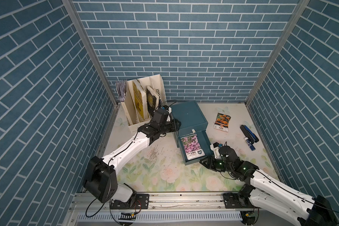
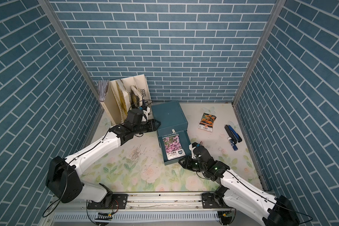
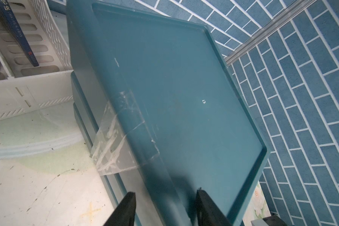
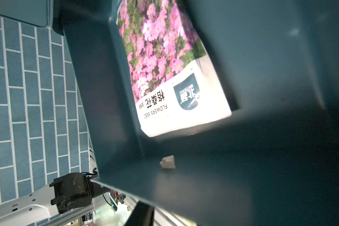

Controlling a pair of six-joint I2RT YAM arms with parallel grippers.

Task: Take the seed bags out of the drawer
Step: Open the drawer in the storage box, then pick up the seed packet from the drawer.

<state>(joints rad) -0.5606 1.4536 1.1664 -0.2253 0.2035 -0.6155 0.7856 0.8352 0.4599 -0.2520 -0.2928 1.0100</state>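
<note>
Lying along drawer (image 1: 205, 140), pink seed bag (image 1: 191, 146), label frontward.

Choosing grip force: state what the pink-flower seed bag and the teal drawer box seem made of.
Pink-flower seed bag: likely thin printed film or coated paper, glossy; flat, photo-printed, bright sheen.
Teal drawer box: probably rigid moulded plastic, satin finish; raised top rim, pale scuffs, soft reflections.
</note>
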